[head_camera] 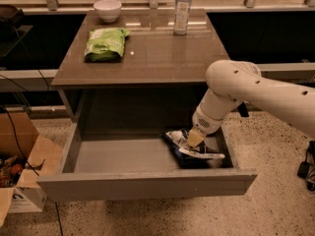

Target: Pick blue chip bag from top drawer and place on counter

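Gripper (194, 138) on the blue chip bag (183, 150) under the counter's (152, 58) right edge (grip: we cannot tell); foil may slip.

Readable text: none in this view.
Blue chip bag (183, 142): white and silvery patches of print on dark blue foil; no word or brand can be read.
Green chip bag (105, 44): some paler print on the front, not legible.
Bottle (182, 4): a pale label around the body; its writing is too small to read.
Cardboard box (22, 200): a dark mark on the pale side panel; I cannot tell if it is letters or a logo.
Gripper (193, 140): down in the right part of the top drawer (147, 183), at the blue chip bag; no marking on it can be read.
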Controlling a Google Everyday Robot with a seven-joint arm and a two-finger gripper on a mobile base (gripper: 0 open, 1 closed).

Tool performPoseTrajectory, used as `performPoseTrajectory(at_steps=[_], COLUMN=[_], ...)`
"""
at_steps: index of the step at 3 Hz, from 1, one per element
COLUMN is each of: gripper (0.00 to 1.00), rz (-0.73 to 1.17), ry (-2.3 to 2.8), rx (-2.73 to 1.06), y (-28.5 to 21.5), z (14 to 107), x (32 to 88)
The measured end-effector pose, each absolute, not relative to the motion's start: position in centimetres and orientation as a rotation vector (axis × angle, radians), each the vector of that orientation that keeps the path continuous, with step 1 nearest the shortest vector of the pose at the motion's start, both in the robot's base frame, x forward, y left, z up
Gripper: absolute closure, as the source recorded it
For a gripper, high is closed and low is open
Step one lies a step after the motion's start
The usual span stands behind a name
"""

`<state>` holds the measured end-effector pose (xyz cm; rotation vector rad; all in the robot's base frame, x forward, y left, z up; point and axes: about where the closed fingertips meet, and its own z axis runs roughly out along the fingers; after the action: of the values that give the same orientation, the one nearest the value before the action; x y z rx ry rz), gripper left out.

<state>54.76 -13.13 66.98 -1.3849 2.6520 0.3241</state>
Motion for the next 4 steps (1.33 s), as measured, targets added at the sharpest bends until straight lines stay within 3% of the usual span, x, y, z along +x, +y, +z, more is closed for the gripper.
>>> performPoseTrajectory(at_steps=[1,2,4], gripper=[1.00,1.00,1.00], rz=[0.365,0.367,0.161], ry=[2.578,2.407,1.961], rx=[-1.413,-1.497,-1.695], y=[-12.6,-13.1,-14.6], z=[69.8,78.3,99.2], x=[54.3,52.5,50.6])
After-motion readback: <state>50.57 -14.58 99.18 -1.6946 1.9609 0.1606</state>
